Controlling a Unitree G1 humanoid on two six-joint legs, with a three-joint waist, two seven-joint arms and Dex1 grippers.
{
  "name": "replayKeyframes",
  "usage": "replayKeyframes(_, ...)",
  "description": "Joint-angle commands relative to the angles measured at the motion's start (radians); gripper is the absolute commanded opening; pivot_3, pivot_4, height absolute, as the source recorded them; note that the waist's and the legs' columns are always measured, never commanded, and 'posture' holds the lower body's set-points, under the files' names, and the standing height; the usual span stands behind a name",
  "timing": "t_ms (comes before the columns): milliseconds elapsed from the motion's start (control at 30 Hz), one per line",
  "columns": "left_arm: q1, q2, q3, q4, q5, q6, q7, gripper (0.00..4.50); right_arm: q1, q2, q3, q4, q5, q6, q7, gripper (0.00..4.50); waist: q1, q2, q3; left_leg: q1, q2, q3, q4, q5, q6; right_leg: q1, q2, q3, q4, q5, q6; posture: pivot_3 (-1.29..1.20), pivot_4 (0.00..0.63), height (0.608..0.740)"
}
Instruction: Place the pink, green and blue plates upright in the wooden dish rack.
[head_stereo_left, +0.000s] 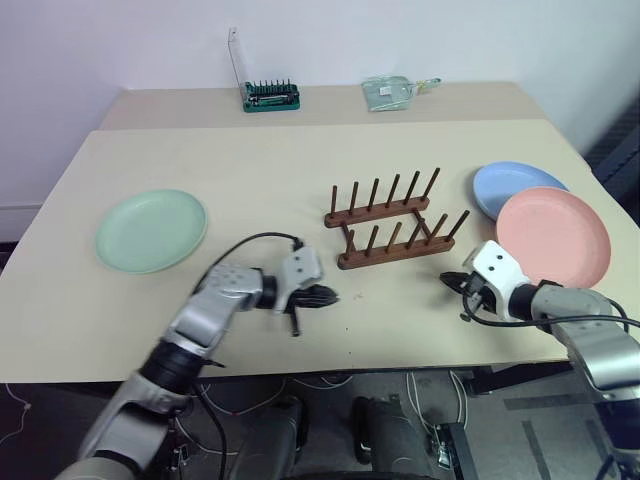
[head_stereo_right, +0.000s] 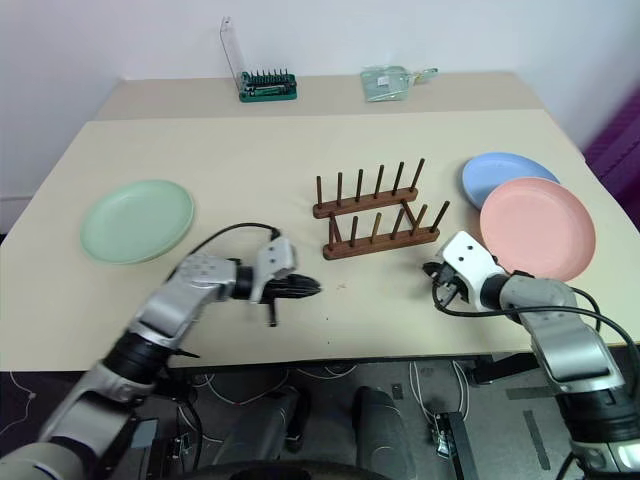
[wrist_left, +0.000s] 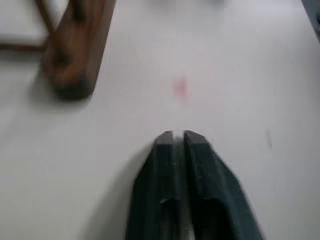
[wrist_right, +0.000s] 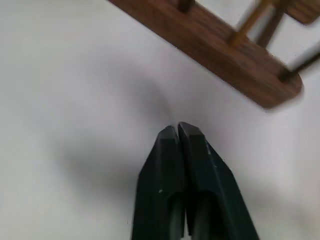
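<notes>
I see wooden dish rack (head_stereo_left: 394, 219) mid-counter, empty. Left end effector (head_stereo_left: 325, 296) pinched shut, holding nothing, near rack's left end. Right end effector (head_stereo_left: 452, 282) closed, empty, off rack's right end. Green plate (head_stereo_left: 151, 230) flat, far left, open counter (head_stereo_left: 250, 170) around. Pink plate (head_stereo_left: 554, 237) overlaps blue plate (head_stereo_left: 512, 184) by right edge.

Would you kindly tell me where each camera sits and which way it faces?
Left and right eye views: on the head, looking forward and down at the table, rack and three plates; both arms show.
Left wrist view: along the shut left gripper toward the rack's rail end.
Right wrist view: along the shut right gripper toward the rack's rail.
All views share the rack.
</notes>
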Motion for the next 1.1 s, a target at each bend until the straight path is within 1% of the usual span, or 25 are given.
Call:
replayKeyframes(33,-0.035,-0.066,0.008,0.104,0.088,0.080,0.181,0.34,-0.074,0.039,0.035,0.085,-0.071,-0.018,-0.066,0.00,0.000,0.000,0.000,0.000,0.000,0.000,0.000,0.000,0.000,0.000,0.000,0.000,0.000,0.000,0.000,0.00,0.150,0.731)
replayKeyframes(133,-0.057,-0.106,0.037,0.168,0.099,0.085,0.263,0.34,-0.126,0.073,0.062,0.151,-0.105,-0.029,-0.095,0.00,-0.003,0.000,-0.001,0.001,0.000,0.000,0.001,0.000,0.000,0.001,0.000,0.000,0.001,0.000,0.001,0.00,0.150,0.731)
replayKeyframes(267,-0.106,-0.118,0.061,0.315,0.138,0.037,0.399,0.34,-0.207,0.127,0.090,0.253,-0.156,-0.077,-0.144,0.00,-0.006,0.000,-0.002,0.003,0.000,0.000,0.001,0.000,0.000,0.003,0.001,-0.001,0.001,0.001,0.002,0.00,0.150,0.731)
replayKeyframes(400,-0.156,-0.134,0.101,0.416,0.118,-0.004,0.466,0.34,-0.300,0.173,0.109,0.388,-0.200,-0.142,-0.191,0.00,-0.016,-0.001,-0.005,0.005,0.000,0.000,0.001,0.000,0.000,0.003,0.001,-0.001,0.002,0.002,0.002,0.00,0.150,0.731)
replayKeyframes(600,-0.193,-0.145,0.116,0.480,0.110,-0.032,0.477,0.34,-0.386,0.224,0.105,0.517,-0.227,-0.211,-0.225,0.00,-0.028,0.000,-0.005,0.006,0.000,0.000,0.000,0.000,0.000,0.003,0.001,-0.001,0.003,0.005,0.006,0.00,0.150,0.731)
replayKeyframes(667,-0.191,-0.145,0.111,0.472,0.110,-0.032,0.468,0.34,-0.393,0.225,0.102,0.528,-0.228,-0.218,-0.220,0.00,-0.029,0.000,-0.005,0.005,0.000,0.000,0.000,0.000,0.000,0.002,0.001,-0.001,0.003,0.005,0.006,0.00,0.150,0.731)
replayKeyframes(733,-0.175,-0.137,0.099,0.435,0.106,-0.031,0.442,0.34,-0.375,0.204,0.099,0.499,-0.222,-0.222,-0.190,0.00,-0.029,0.000,-0.005,0.005,0.000,0.000,0.000,0.000,0.000,0.002,0.001,-0.001,0.003,0.005,0.006,0.00,0.150,0.731)
replayKeyframes(800,-0.148,-0.124,0.085,0.376,0.098,-0.044,0.403,0.30,-0.336,0.164,0.085,0.427,-0.202,-0.240,-0.137,0.51,-0.029,0.000,-0.005,0.005,0.000,0.000,0.000,0.000,0.000,0.002,0.001,-0.001,0.003,0.005,0.006,0.00,0.150,0.731)
replayKeyframes(867,-0.098,-0.109,0.078,0.272,0.053,-0.120,0.317,0.30,-0.280,0.131,0.010,0.286,-0.100,-0.199,-0.062,1.22,-0.029,0.000,-0.005,0.005,0.000,0.000,-0.001,0.000,0.000,0.002,0.001,-0.001,0.003,0.004,0.006,0.00,0.150,0.731)
replayKeyframes(900,-0.056,-0.098,0.073,0.187,0.010,-0.162,0.253,0.30,-0.239,0.107,-0.058,0.188,-0.028,-0.155,-0.029,1.76,-0.028,0.001,-0.005,0.004,0.000,0.000,-0.002,0.000,0.000,0.001,0.001,-0.001,0.002,0.004,0.006,0.00,0.150,0.731)
replayKeyframes(933,-0.012,-0.086,0.068,0.098,-0.039,-0.173,0.187,0.30,-0.194,0.071,-0.128,0.111,0.001,-0.120,-0.023,2.31,-0.028,0.003,-0.004,0.002,0.000,0.000,-0.002,0.000,0.000,-0.002,0.001,0.000,0.002,0.004,0.006,0.00,0.150,0.731)
replayKeyframes(1000,0.042,-0.075,0.065,0.003,-0.095,-0.155,0.119,0.30,-0.124,0.007,-0.224,0.044,-0.026,-0.086,-0.068,3.24,-0.019,0.005,-0.003,0.000,0.000,0.001,-0.002,-0.001,0.001,-0.003,0.000,0.001,0.002,0.006,0.003,0.00,0.150,0.731)
replayKeyframes(1033,0.053,-0.073,0.067,-0.015,-0.103,-0.145,0.108,0.30,-0.106,-0.007,-0.241,0.029,-0.036,-0.076,-0.084,3.84,-0.011,0.005,-0.003,-0.001,-0.001,0.001,-0.001,-0.002,0.001,-0.004,0.000,0.001,0.002,0.006,0.003,0.00,0.150,0.731)
replayKeyframes(1067,0.064,-0.074,0.068,-0.026,-0.116,-0.134,0.093,0.30,-0.080,-0.022,-0.260,0.012,-0.039,-0.058,-0.092,4.27,-0.005,0.005,-0.003,-0.001,-0.001,0.001,-0.001,-0.003,0.001,-0.004,0.000,0.001,0.001,0.005,0.003,0.00,0.150,0.731)
replayKeyframes(1100,0.077,-0.072,0.063,-0.037,-0.131,-0.137,0.069,0.30,-0.043,-0.029,-0.284,-0.016,-0.031,-0.029,-0.097,4.27,-0.004,0.005,-0.003,-0.001,-0.001,0.001,0.000,-0.003,0.001,-0.004,0.000,0.001,0.001,0.005,0.002,0.00,0.150,0.731)
